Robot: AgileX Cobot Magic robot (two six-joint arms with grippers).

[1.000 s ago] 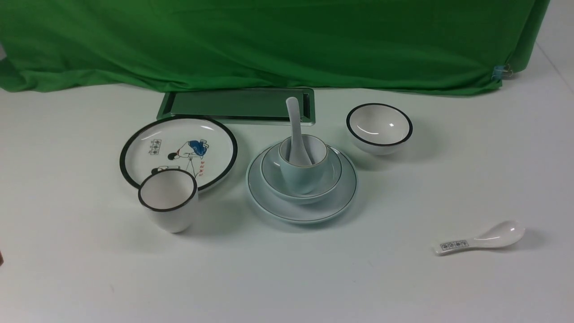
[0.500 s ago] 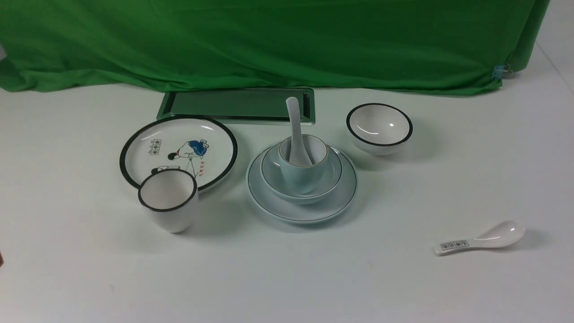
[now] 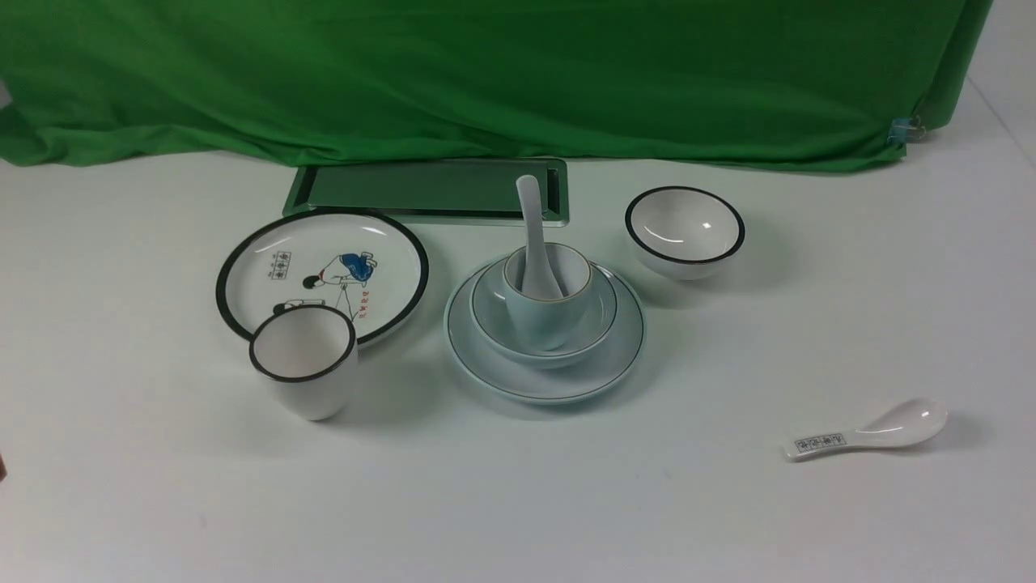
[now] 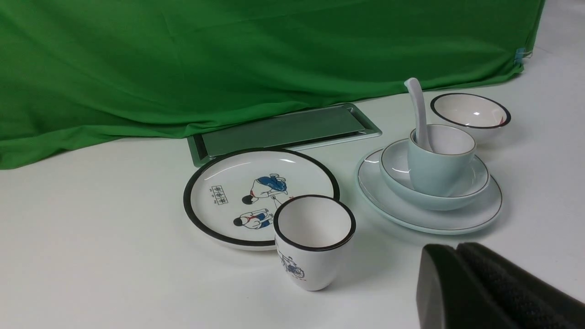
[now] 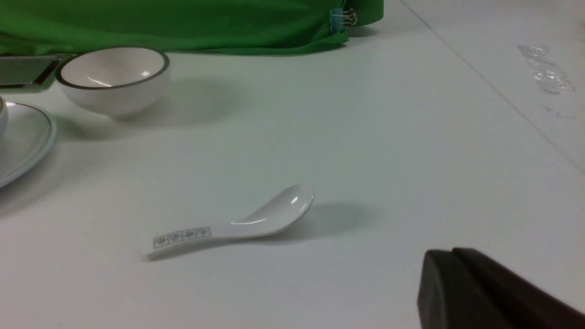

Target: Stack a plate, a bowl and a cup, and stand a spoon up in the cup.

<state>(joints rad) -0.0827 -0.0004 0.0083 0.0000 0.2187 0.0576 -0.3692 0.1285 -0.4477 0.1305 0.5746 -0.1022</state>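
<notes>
On the worktop [image 3: 728,502] the plate [image 3: 544,384] carries the bowl [image 3: 494,320], the bowl the cup [image 3: 541,317]; the spoon [image 3: 532,231] stands in it, handle up and leaning away. Both pincers, left pincer [image 4: 457,256] and right pincer [image 5: 452,260], are closed, empty and well apart.

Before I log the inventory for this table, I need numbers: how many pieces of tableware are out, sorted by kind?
Plates: 2, the plain plate and the cartoon plate
Bowls: 2, the pale bowl and the black-rimmed bowl
Cups: 2, the blue-green cup and the black-rimmed cup
Spoons: 2, the plain spoon and the patterned spoon
Total: 8
</notes>
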